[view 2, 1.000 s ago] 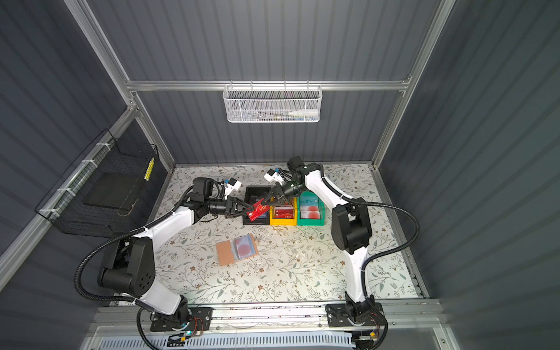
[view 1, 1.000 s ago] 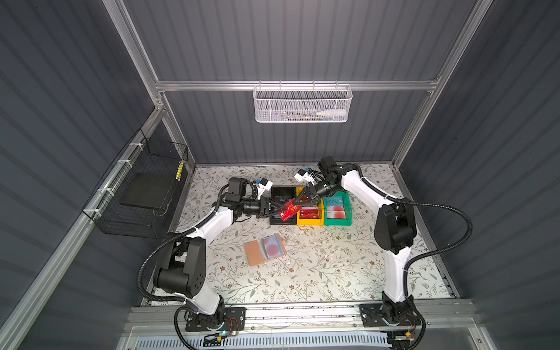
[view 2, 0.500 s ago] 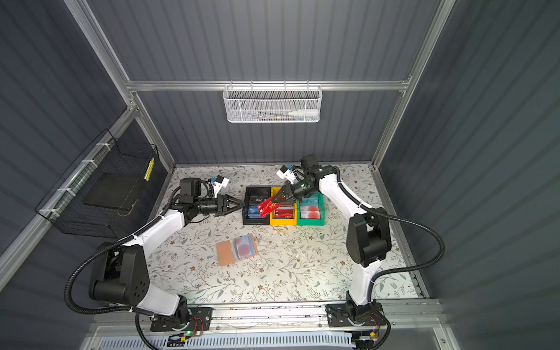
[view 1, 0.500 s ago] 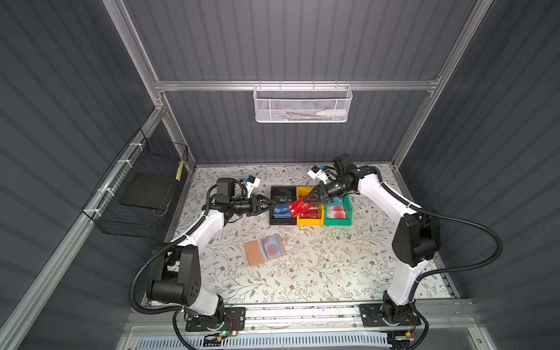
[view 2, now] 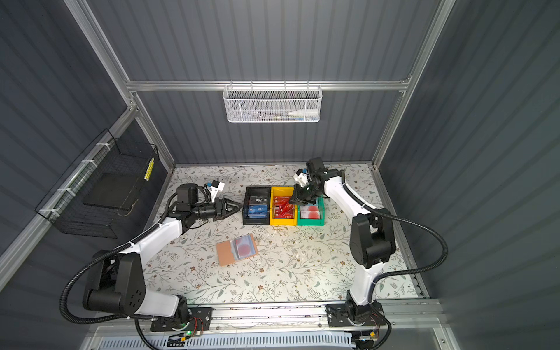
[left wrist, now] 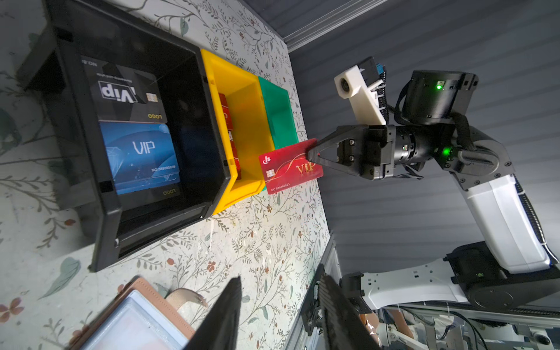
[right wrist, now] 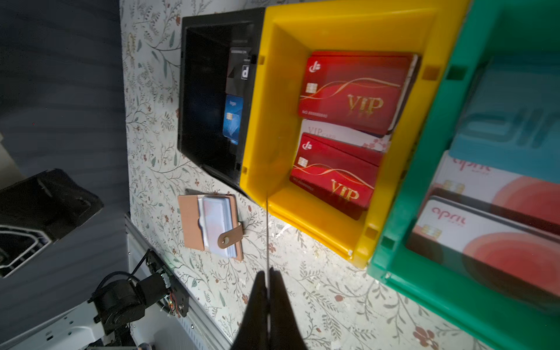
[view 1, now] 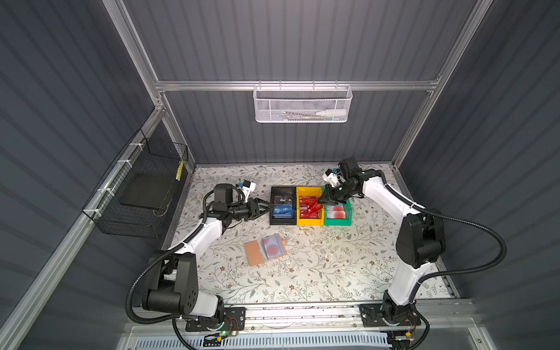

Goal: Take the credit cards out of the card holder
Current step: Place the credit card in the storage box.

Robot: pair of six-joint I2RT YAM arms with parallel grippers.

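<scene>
The right claw [view 1: 321, 200] is clamped shut on one end of a red card [left wrist: 291, 168]. It holds the card tilted in the air over the right side of the yellow bin [view 1: 309, 223], which sits at mid-frame in both top views between the black bin [view 1: 282, 223] and the green bin [view 1: 338, 223]. The step in hand looks like dropping this card onto the red stacks [right wrist: 348, 91] already in the yellow bin. To do it well, the claw should bring the card's free end down inside the walls and level it over a stack, and open only when it is low. A thin card released from height may glide out or end up leaning on a wall. It should also keep away from the rim shared with the green bin. The left claw [view 1: 268, 206] hangs just left of the black bin with its jaws partly apart and nothing between them. The holder [view 1: 254, 253] lies open on the counter [view 1: 333, 257], below and left of the bins, with neither claw touching it. A card with a red disc shows through its sleeve, so more cards probably remain to be pulled out.
</scene>
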